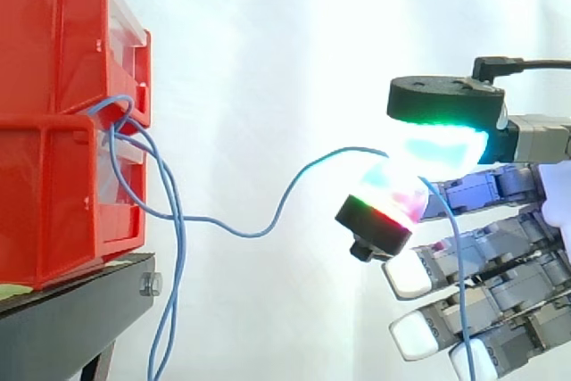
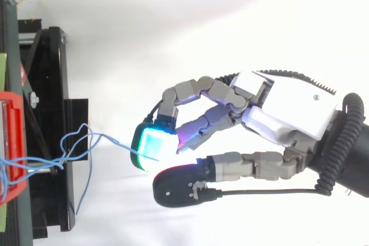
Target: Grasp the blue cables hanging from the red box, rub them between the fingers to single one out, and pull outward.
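Note:
Two red bins are stacked at the left, and thin blue cables come out of the gap between them. Most of these cables hang straight down past the stand. One blue cable runs out to the right, sags, then arcs up to my hand. A glowing fingertip and the thumb pinch this cable, and its free end trails down over the lower fingers. In the top view the single cable stretches from the red bin to the cyan-lit pads of my hand, well away from the bins.
The bins rest on a black stand whose frame juts out toward my hand. A white curtain is behind everything. Open space lies between the stand and my hand.

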Tool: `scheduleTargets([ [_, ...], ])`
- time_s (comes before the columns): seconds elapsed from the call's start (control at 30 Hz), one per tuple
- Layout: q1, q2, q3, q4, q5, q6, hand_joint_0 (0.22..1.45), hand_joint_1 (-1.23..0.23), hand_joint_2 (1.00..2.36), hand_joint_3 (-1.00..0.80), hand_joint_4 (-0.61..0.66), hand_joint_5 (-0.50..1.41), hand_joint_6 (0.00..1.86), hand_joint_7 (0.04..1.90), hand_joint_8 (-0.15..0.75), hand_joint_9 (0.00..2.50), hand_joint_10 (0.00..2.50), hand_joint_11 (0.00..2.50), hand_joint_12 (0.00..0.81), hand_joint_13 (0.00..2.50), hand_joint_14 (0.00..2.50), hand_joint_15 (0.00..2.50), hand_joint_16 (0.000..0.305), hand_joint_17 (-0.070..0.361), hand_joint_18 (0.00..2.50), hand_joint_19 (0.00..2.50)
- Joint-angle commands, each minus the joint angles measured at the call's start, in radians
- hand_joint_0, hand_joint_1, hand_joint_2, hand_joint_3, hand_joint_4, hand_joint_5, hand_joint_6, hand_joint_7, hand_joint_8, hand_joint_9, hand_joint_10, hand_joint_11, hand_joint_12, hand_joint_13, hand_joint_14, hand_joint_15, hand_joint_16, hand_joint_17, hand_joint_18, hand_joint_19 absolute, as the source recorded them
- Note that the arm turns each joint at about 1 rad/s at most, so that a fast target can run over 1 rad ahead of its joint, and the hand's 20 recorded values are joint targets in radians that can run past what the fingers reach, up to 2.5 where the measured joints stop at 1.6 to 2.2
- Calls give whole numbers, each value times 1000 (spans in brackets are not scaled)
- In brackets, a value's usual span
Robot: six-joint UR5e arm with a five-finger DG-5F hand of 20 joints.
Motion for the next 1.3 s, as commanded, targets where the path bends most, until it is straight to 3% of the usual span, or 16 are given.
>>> scheduleTargets([
  [0.0, 0, 0, 0, -1, 0, 0, 606, -804, 1009, -146, -51, -101, 902, 1080, 291, 1023, 13, 441, 385, 849, 16, 444, 53, 119, 804, 420],
  [1.27, 0, 0, 0, -1, 0, 0, 609, -806, 1009, -142, -63, -101, 904, 1078, 289, 1015, 13, 454, 391, 841, 17, 468, 53, 119, 799, 441],
])
